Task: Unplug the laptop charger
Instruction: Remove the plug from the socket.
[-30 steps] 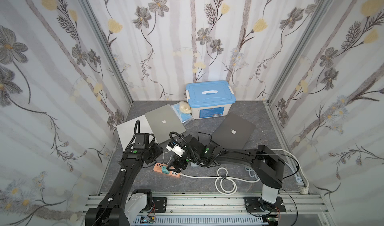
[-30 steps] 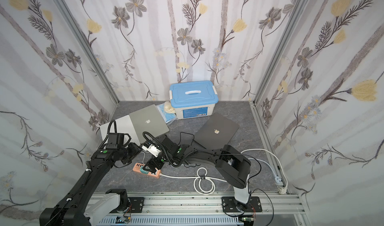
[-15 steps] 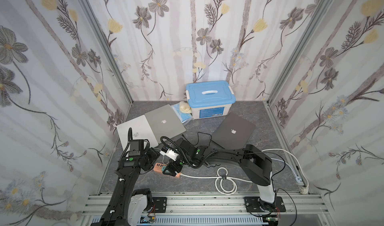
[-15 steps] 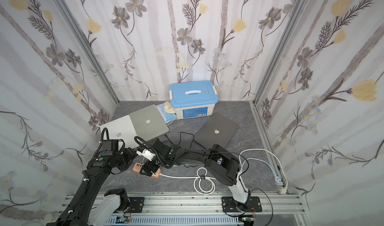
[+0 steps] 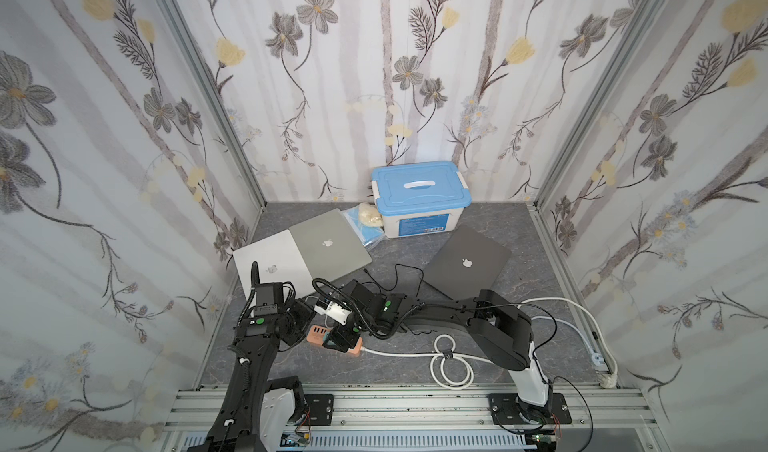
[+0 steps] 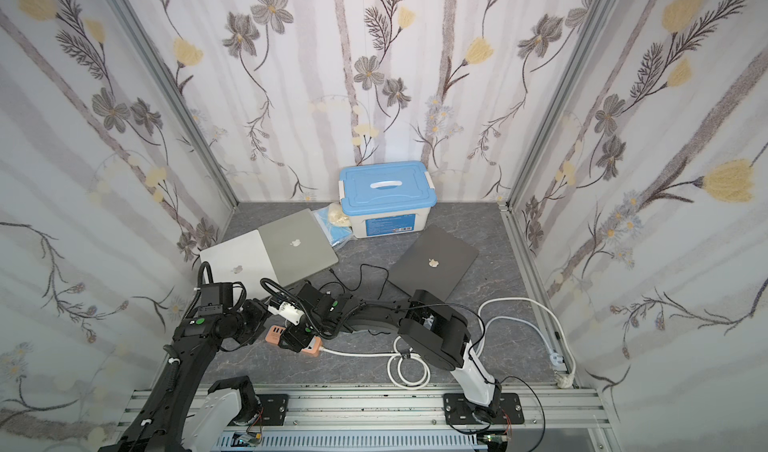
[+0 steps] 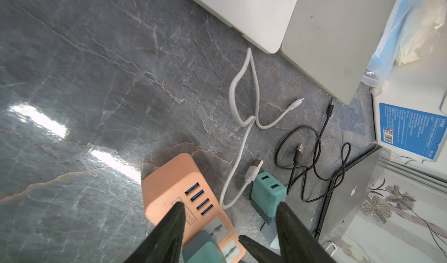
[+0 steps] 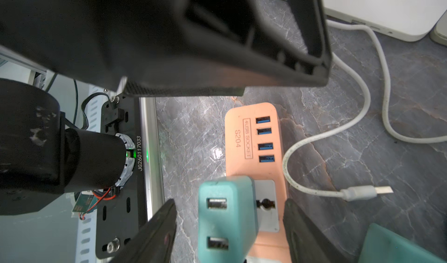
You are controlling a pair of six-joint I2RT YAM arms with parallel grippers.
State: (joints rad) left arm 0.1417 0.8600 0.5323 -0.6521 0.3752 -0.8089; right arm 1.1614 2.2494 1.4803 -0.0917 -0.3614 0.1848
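While three laptops (image 5: 270, 262) (image 5: 328, 244) (image 5: 465, 262) lie, two chargers (image 7: 267, 196) (image 7: 200, 247) sit.

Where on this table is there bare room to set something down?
Bare table lies between the blue-lidded box, the dark laptop and the right wall, and in front between the white cable and the front rail. It is crowded around the orange power strip, with chargers and loose cables.

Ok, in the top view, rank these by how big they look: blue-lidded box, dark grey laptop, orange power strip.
1. blue-lidded box, clearly the largest
2. dark grey laptop
3. orange power strip, smallest by far; it is partly covered, so this is judged from its visible part only
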